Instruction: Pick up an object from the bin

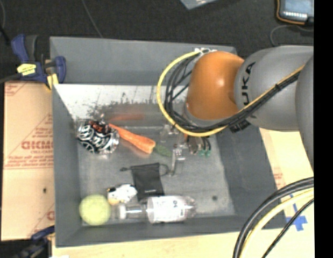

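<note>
My gripper hangs below the orange-covered wrist, in the middle of the bin and slightly toward the back. Its tip is just right of the green leafy end of an orange toy carrot, which lies slantwise pointing to the back left. A flat black pouch lies just in front and to the left of the gripper tip. A small green thing sits close on the gripper's right. Nothing can be seen held in the gripper.
A black-and-white zebra-patterned thing lies at the left. Along the front wall lie a yellow-green ball, a small white-and-black toy and a clear plastic bottle on its side. The arm covers the bin's back right.
</note>
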`<state>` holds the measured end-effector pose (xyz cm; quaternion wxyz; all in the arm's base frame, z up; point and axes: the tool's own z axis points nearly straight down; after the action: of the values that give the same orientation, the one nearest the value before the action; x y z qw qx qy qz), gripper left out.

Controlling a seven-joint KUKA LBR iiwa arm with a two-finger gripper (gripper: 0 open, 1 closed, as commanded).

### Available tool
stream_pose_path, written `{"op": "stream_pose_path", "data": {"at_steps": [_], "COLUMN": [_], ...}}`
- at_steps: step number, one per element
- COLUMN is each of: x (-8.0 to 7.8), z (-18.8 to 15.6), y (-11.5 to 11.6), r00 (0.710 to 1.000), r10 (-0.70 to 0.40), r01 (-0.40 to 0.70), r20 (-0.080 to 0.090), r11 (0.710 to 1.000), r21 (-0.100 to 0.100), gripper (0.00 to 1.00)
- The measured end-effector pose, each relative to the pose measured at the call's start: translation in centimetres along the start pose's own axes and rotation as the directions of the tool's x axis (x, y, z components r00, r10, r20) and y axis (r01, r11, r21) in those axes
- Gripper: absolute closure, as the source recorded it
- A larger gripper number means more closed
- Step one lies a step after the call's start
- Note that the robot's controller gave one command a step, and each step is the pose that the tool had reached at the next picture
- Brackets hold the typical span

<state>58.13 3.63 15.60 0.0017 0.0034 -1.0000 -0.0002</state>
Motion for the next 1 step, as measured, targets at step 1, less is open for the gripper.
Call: {"op": "stream_pose_path", "data": {"at_steps": [1], "x": [-0.04], "z": [-0.43], "y": [-0.01], "r00": [1.0], "r10": [0.0], "r01": [0.0], "r20": [0.005], "r11": [1.0], "r21": [0.0], "gripper": [0.0]}}
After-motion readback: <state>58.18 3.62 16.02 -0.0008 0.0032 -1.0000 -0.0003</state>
